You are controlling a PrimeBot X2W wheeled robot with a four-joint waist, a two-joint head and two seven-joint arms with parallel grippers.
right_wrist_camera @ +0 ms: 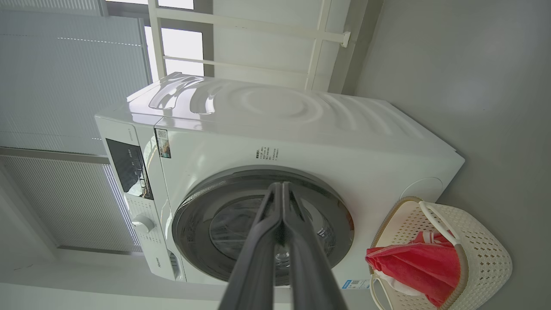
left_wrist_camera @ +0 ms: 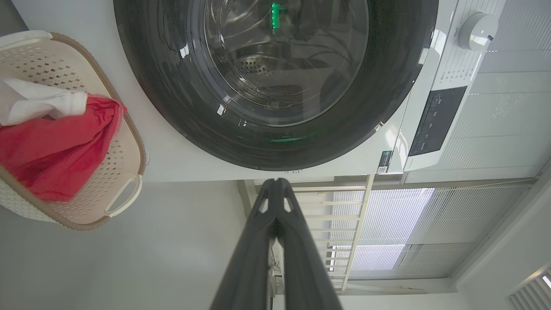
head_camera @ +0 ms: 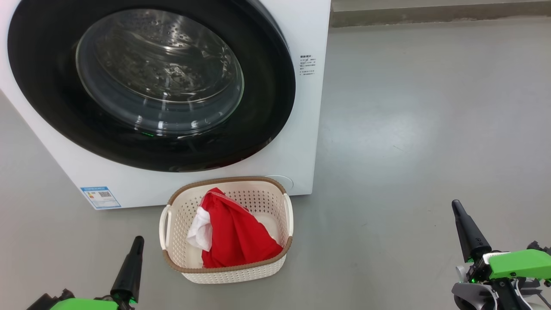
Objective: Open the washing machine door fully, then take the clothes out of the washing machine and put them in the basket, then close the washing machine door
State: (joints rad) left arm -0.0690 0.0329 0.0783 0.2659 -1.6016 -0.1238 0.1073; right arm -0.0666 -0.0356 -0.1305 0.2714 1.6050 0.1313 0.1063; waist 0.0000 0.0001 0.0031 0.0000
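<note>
Both pincers sit lowest in the head view, each with its two dark fingers pressed together, holding nothing and touching nothing. Left pincer [head_camera: 137, 241] rises from the bottom edge at lower left, its tip in the air over the grey floor [head_camera: 409, 129], near the basket's left handle but apart from it. In the left wrist view the same pincer [left_wrist_camera: 275, 183] shows its fingers meeting at the tip, pointed toward the lower rim of the door, with clear space between. Right pincer [head_camera: 456, 206] stands at lower right, well apart from the basket and the machine. In the right wrist view its fingers [right_wrist_camera: 282, 186] are closed along their length and aimed at the door, again without contact.

Between the two arms, nearer the left one, the basket [head_camera: 228, 179] stands on the floor just in front of the washing machine [head_camera: 301, 129]. A red garment [head_camera: 234, 234] fills most of it, with a white cloth [head_camera: 200, 230] tucked at its left side.

Behind the basket, the washing machine door [head_camera: 43, 86] lies shut against the white front. Through its glass bowl [head_camera: 159, 73] the perforated drum shows, and no clothes can be made out inside. A blue label [head_camera: 100, 196] sits at the front's lower left corner.
</note>
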